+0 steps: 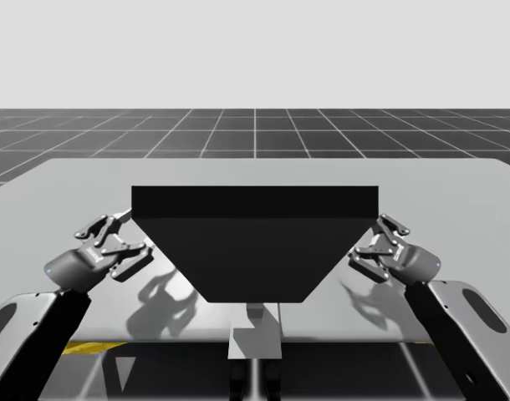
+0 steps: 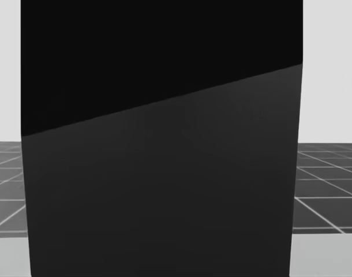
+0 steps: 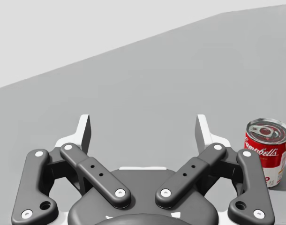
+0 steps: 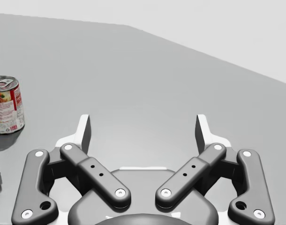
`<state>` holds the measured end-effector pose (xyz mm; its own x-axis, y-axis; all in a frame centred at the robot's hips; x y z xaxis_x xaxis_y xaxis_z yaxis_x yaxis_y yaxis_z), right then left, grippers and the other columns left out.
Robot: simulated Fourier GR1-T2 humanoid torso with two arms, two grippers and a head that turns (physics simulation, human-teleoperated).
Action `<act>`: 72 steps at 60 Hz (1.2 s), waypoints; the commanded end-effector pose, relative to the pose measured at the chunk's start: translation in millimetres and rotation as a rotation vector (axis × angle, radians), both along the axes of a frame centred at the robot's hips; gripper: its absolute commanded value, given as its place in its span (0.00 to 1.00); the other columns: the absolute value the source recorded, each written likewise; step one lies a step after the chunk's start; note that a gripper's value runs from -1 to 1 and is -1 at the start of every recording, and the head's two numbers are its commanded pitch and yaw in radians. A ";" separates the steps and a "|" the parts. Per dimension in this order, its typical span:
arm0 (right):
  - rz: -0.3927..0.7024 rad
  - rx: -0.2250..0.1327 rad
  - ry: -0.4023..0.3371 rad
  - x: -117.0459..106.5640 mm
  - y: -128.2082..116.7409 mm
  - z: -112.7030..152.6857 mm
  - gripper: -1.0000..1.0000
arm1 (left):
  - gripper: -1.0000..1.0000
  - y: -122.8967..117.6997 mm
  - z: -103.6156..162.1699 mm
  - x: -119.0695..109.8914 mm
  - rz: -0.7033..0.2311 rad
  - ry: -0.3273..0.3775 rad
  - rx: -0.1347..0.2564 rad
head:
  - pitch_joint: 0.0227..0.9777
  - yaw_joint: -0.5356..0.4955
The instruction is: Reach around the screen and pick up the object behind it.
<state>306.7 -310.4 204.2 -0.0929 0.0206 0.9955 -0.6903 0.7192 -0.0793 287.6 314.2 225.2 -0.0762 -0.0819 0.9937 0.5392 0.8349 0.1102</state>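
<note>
Left wrist view: my left gripper (image 3: 143, 126) has its fingers spread wide w/ nothing btwn them, and bare grey table (image 1: 71, 180) lies ahead of it. A red-and-white can (image 3: 267, 150) stands upright on the table, ahead of this gripper and off to one side. It's outside the fingers and not touching them. Its silver lid w/ pull tab faces up.

Right wrist view: my right gripper (image 4: 143, 126) is also spread wide and holds nothing. The can stands upright ahead of it and well off to the side, apart from the fingers. A small pale grey bit sits nearer at that same side; can't tell what it is.

High view: the dark screen (image 1: 255, 242) stands upright mid-table, wide at its top edge and narrowing twd the near side. The table runs out left, right and far behind it. The left gripper hangs just beside the screen's left edge, and the right gripper hangs just beside its right edge. Each throws a shadow on the tabletop twd the ctr. Neither gripper touches the screen. Both arms come in from the near corners.

Head view: the screen is straight ahead and close, darker in its upper part. Dark gridded floor (image 2: 326, 190) shows past it on the left and right.
</note>
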 end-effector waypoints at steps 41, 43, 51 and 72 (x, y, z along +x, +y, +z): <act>0.253 -0.063 0.049 -28.6 3.4 -17.3 0.00 | 0.00 -71.5 -47.2 10.8 -0.312 0.164 0.118 | 0.13 0.48; 0.253 -0.066 0.048 -28.5 3.3 -18.0 0.00 | 0.00 -76.3 -50.1 11.7 -0.321 0.171 0.122 | 0.14 0.48; 0.259 -0.071 0.051 -28.3 3.9 -20.8 0.00 | 0.00 -92.1 -60.5 17.5 -0.342 0.193 0.137 | 0.14 0.48; 0.268 -0.083 0.051 -29.1 3.8 -25.8 0.00 | 0.00 -127.9 -75.9 50.1 -0.362 0.244 0.153 | 0.17 0.47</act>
<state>281.4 -307.5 181.3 -0.0676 0.0879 0.9938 -0.8217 0.5601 -0.1054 325.1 201.3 155.4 0.0945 -0.2325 0.9680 0.8124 0.5800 0.0600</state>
